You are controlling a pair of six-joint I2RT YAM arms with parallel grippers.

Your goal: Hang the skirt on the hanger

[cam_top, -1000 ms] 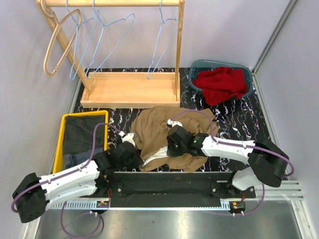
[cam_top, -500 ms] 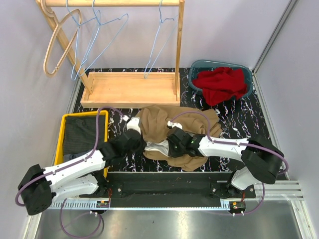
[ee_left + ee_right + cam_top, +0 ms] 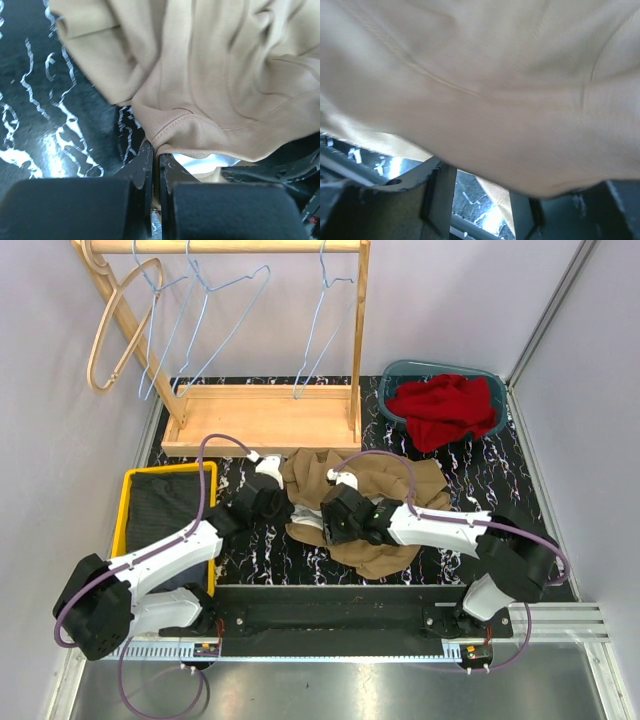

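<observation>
Your left gripper [image 3: 156,152] has its fingers [image 3: 145,170] pressed together, and the hem of the tan skirt [image 3: 220,85] runs right into the tips, so call it a pinch on the hem. The rest of the skirt bunches up beyond and to the right of those tips. The black marbled table [image 3: 35,100] shows to their left.

Your right gripper [image 3: 480,192] has its fingers [image 3: 437,195] apart, with a clear gap and table glints between them. Skirt cloth drapes over the tips and fills everything beyond them. You can't tell whether the pads touch it.

From above, the skirt [image 3: 375,505] is a crumpled heap on the table. The left gripper [image 3: 272,502] is at its left edge. The right gripper [image 3: 335,520] is on top of the heap, just right of the left one. The blue wire hangers [image 3: 325,330] hang on the wooden rack [image 3: 260,420], well beyond both sets of fingers and apart from the skirt.
</observation>
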